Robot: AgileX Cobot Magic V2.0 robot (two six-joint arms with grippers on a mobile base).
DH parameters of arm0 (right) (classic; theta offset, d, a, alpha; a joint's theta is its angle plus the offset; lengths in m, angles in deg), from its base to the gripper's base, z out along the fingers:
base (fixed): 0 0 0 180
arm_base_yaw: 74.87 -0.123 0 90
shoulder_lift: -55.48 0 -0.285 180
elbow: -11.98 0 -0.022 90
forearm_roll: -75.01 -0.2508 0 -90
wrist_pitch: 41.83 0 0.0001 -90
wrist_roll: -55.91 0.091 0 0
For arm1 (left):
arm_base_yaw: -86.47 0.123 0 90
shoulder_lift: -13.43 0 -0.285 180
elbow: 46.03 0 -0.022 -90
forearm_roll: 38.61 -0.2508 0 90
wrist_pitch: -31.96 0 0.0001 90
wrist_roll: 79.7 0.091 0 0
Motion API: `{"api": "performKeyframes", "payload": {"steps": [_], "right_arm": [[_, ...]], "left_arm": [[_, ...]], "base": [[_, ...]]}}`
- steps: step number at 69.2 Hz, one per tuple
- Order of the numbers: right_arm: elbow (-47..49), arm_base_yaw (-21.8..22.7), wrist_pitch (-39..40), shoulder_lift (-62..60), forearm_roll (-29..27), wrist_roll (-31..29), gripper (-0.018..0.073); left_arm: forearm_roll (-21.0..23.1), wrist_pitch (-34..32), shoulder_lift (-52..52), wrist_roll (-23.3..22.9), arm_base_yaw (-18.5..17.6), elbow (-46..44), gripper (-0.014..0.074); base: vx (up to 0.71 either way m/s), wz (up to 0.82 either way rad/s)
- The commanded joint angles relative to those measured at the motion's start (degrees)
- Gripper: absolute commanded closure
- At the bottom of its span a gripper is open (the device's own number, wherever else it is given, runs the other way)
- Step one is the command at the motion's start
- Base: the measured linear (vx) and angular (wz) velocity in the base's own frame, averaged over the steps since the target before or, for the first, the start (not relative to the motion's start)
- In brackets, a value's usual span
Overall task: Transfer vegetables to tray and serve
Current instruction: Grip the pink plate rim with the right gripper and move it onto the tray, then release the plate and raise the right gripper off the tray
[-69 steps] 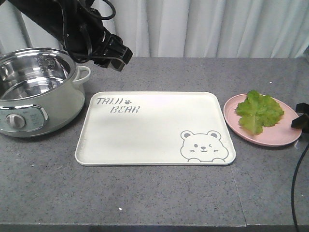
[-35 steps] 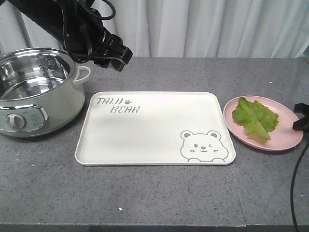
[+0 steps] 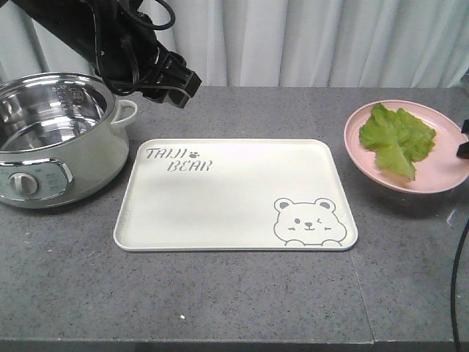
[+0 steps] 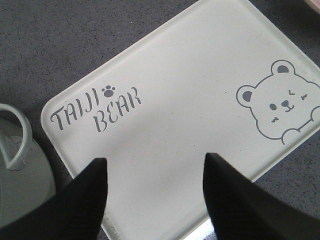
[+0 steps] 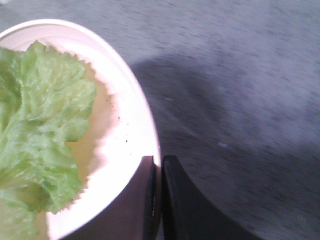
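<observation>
Presently, front view: the lettuce leaf (image 3: 396,139) lies on the pink plate (image 3: 447,167), not on the tray (image 3: 234,198). The plate is right of the tray and apart from it. It appears raised and tilted, with a shadow on the table (image 3: 220,301) beneath it. The right gripper (image 3: 463,147) shows only as a dark tip at the plate's far-right rim. The left gripper (image 3: 179,81) hangs at top left, near the electric pot (image 3: 58,139), well apart from the leaf.

Left wrist view: the left gripper (image 4: 155,162) has its jaws spread wide, holding nothing, above the tray's near edge. The tray (image 4: 175,100) is bare apart from its lettering and bear.

Right wrist view: the right gripper (image 5: 159,175) is clenched on the plate's rim (image 5: 135,125), one jaw inside and one outside. The leaf (image 5: 45,130) lies on the side of the plate away from the jaws, toward the tray. Its long axis is not clear.

Judgement: the right arm is the nearer one. The next move is to carry the plate leftward over the tray, then tip it. Risk: the leaf may slide off early.
</observation>
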Motion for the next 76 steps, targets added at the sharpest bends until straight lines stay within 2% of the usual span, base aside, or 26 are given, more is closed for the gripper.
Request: {"api": "performKeyframes", "payload": {"steps": [1,14,23,36,46,56,68,76], "right_arm": [[5.00,-3.24,-4.66,-3.08,-4.31,-0.69,0.0564],[10.28,-14.27,-4.33,-3.08,-4.86,-0.17,0.0564],[10.88,-22.85,1.18,-2.66,-4.51,0.57,0.0564],[10.88,-30.41,3.94,2.23,-4.44,1.01,0.0561],[10.88,-33.93,4.91,6.92,-3.34,0.97,0.0545],[10.88,-35.72,5.36,9.80,-1.15,0.97,0.0482],[11.29,-35.67,5.36,9.95,0.32,0.62,0.0303],[13.15,-35.61,4.80,9.30,4.15,3.95,0.0152]], "left_arm": [[0.23,-0.95,2.61,-0.53,-0.14,-1.50,0.0178],[0.23,-0.95,2.61,-0.58,-0.14,-1.50,0.0178],[0.23,-0.90,2.61,-0.58,-0.14,-1.50,0.0178],[0.23,-0.90,2.61,-0.65,-0.14,-1.50,0.0181],[0.23,-0.90,2.61,-0.65,-0.14,-1.50,0.0192],[0.05,-0.90,2.61,-0.65,-0.14,-1.50,0.0209],[-0.04,-0.90,2.61,-0.65,-0.14,-1.50,0.0223],[-1.04,-0.90,2.61,-0.72,-0.14,-1.50,0.0227]], "base": [[0.00,0.00],[0.00,0.00],[0.00,0.00],[0.00,0.00],[0.00,0.00],[0.00,0.00],[0.00,0.00],[0.00,0.00]]}}
